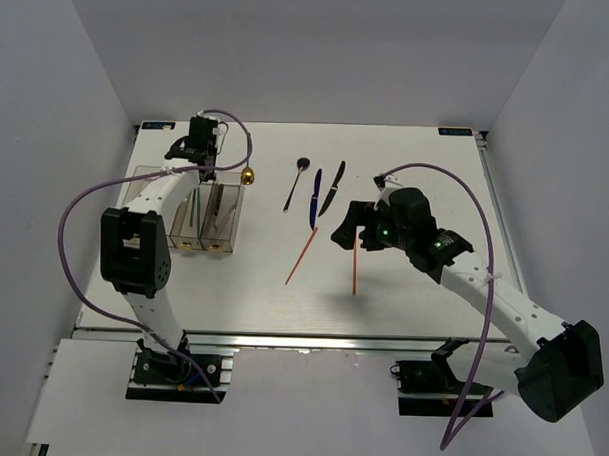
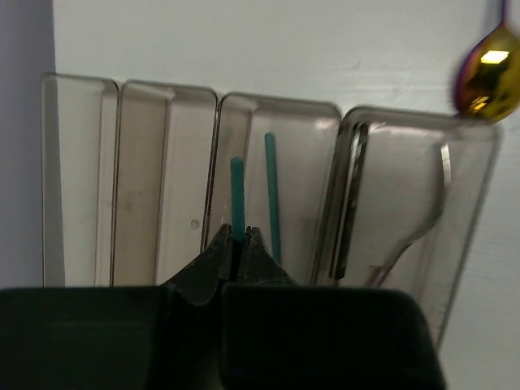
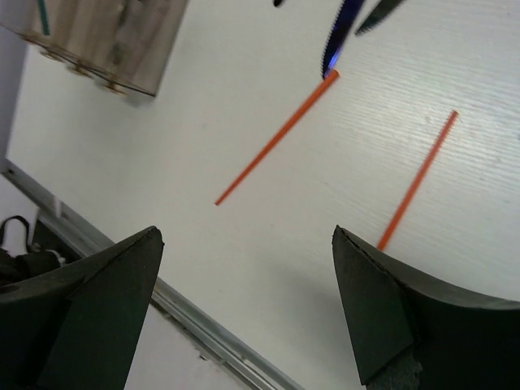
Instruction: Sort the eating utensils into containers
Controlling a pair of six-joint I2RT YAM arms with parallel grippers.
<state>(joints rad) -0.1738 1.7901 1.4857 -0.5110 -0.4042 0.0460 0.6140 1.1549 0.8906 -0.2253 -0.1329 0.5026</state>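
- Top external view: the desk [image 1: 282, 307] carries the bins [image 1: 224, 247] left of centre, with loose cutlery across the middle.
- Bins: the left wrist view shows four side by side. The third from the frame's left edge holds the teal chopsticks, and the fourth already holds forks [image 2: 422, 227].
- Left claw [image 2: 237, 237]: shut and empty. A teal chopstick points up the frame in the third bin, beside its mate [image 2: 271, 187]. I cannot tell whether it touches the floor.
- Step in hand, as I judge it: moving the empty left claw away from that bin, likely to the gold spoon.
- Right claw [image 3: 245, 236]: spread wide and empty, above the orange chopsticks [image 3: 276, 138] on the desk. It is well apart from the left arm, so a clash seems unlikely.
- Not yet sorted:
  - blue knife [image 1: 316, 196], black knife [image 1: 333, 186] and black spoon [image 1: 296, 183], upper middle of the top view;
  - gold spoon [image 2: 486, 69], upper right of the left wrist view, just beyond the fourth bin's corner.
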